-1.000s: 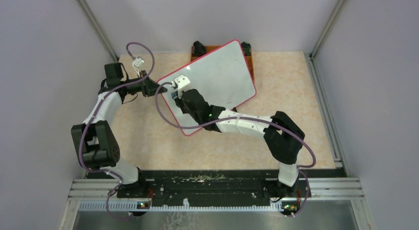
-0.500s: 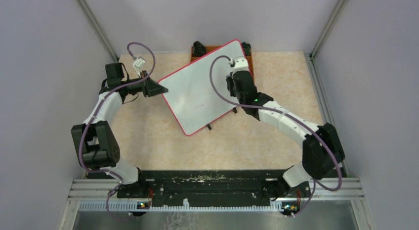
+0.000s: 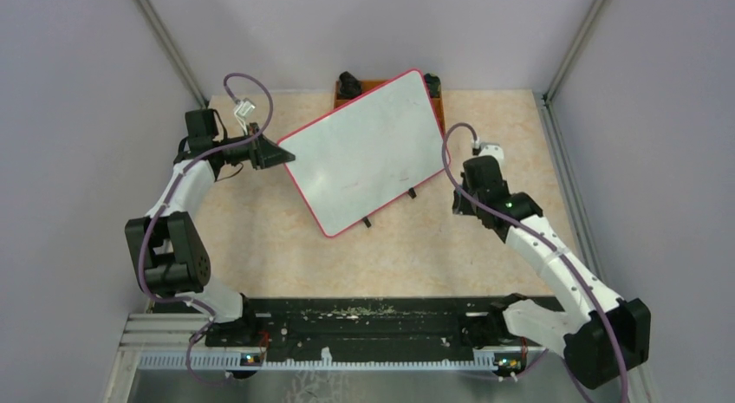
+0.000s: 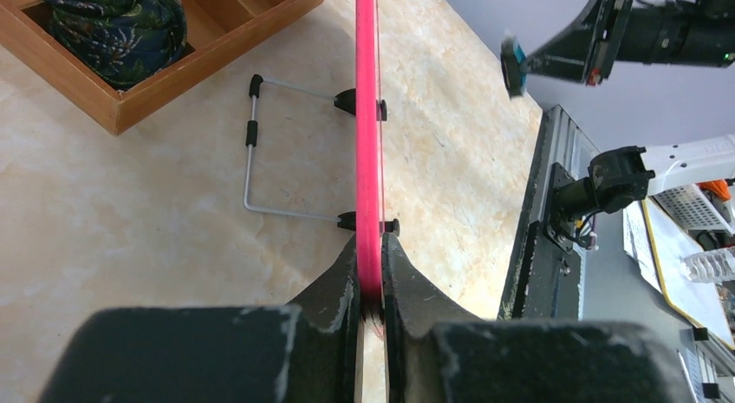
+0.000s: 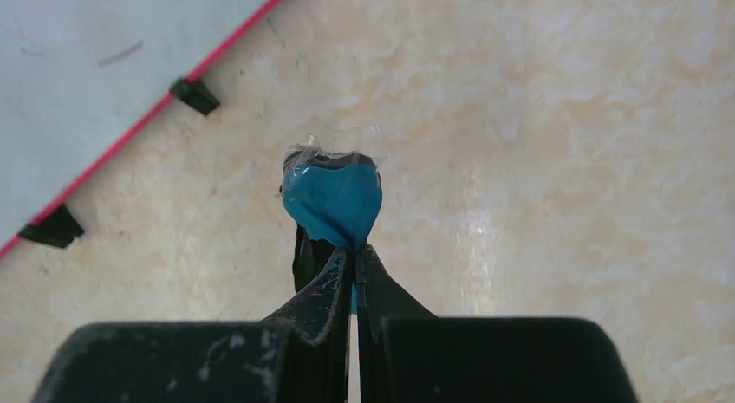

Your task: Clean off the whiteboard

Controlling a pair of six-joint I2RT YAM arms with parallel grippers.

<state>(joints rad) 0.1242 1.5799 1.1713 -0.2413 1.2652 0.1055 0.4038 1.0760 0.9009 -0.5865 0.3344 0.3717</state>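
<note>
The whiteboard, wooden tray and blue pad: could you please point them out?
whiteboard [image 3: 364, 152], top external view, middle of white face
wooden tray [image 4: 217, 49], left wrist view, outer side wall
blue pad [image 5: 332, 204], right wrist view, its centre

Beige marble-patterned table [image 3: 260, 256] inside a plain enclosure.
Smooth lavender-grey walls [image 3: 69, 91] close three sides; slim grey metal posts [image 3: 172, 48] rise at the back corners; the light is soft and even.

Whiteboard [image 3: 364, 152] propped on table [image 3: 520, 126]; tray [image 4: 61, 74] behind its far corner. Left gripper [image 4: 371, 247] on its left corner. Right gripper [image 5: 351, 256], with eraser [image 5: 332, 204], off its right edge, apart.
</note>
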